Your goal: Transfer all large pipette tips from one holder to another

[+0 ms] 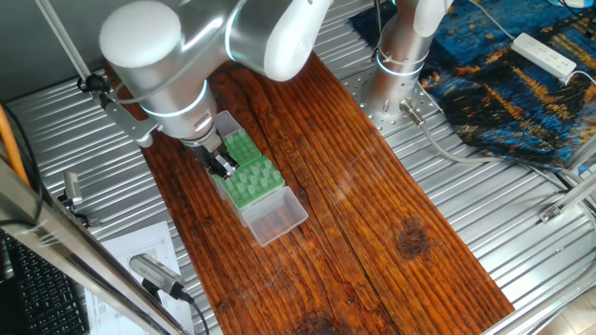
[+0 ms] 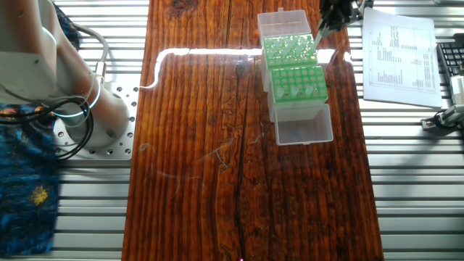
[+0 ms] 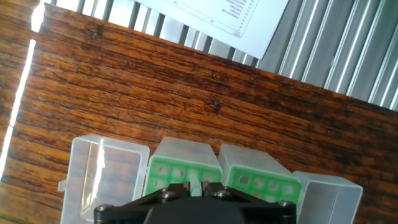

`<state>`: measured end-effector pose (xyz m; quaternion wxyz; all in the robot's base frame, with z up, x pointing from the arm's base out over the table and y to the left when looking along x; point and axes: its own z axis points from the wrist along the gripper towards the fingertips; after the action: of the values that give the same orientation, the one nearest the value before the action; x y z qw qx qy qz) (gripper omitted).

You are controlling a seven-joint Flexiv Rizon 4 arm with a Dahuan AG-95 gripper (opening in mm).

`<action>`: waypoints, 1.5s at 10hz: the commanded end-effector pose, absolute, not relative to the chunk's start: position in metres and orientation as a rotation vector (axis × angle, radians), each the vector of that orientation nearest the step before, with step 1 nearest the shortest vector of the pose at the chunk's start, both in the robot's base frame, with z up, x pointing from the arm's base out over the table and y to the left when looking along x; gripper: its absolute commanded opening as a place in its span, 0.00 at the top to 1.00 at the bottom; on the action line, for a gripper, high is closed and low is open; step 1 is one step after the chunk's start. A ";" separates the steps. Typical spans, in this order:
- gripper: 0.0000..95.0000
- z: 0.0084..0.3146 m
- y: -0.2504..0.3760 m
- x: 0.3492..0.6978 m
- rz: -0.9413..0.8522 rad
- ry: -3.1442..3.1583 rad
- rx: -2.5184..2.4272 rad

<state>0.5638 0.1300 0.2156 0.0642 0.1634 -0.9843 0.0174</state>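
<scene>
Two green tip racks stand end to end on the wooden board, each with a clear lid folded open at its outer end. In the other fixed view the far rack (image 2: 288,49) shows several pale large pipette tips (image 2: 296,45). The near rack (image 2: 299,81) holds a few tips along one edge. My gripper (image 3: 196,186) is shut on one pale-green tip (image 3: 196,181) and holds it just above the left-hand rack (image 3: 180,168). In one fixed view the gripper (image 1: 221,166) is over the edge of the racks (image 1: 250,177). In the other fixed view the gripper (image 2: 328,22) is at the far rack's right corner.
A printed paper sheet (image 2: 399,54) lies on the slatted metal table beside the racks, with a keyboard (image 2: 453,65) beyond it. The arm's base (image 1: 399,65) stands at the board's far edge. A blue cloth (image 1: 521,88) and a white power strip (image 1: 545,54) are behind it.
</scene>
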 end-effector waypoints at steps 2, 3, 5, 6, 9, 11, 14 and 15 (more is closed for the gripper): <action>1.00 0.224 0.127 0.564 0.035 -2.967 0.504; 1.00 0.231 0.127 0.566 0.030 -2.960 0.506; 1.00 0.238 0.128 0.569 0.028 -2.952 0.510; 1.00 0.242 0.129 0.570 0.028 -2.948 0.512; 1.00 0.250 0.129 0.570 0.024 -2.942 0.524; 1.00 0.258 0.128 0.570 0.022 -2.935 0.536; 1.00 0.269 0.126 0.572 0.011 -2.928 0.546; 1.00 0.272 0.125 0.573 0.009 -2.925 0.547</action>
<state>0.5751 0.1260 0.2743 0.0832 0.1829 -0.9796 0.0024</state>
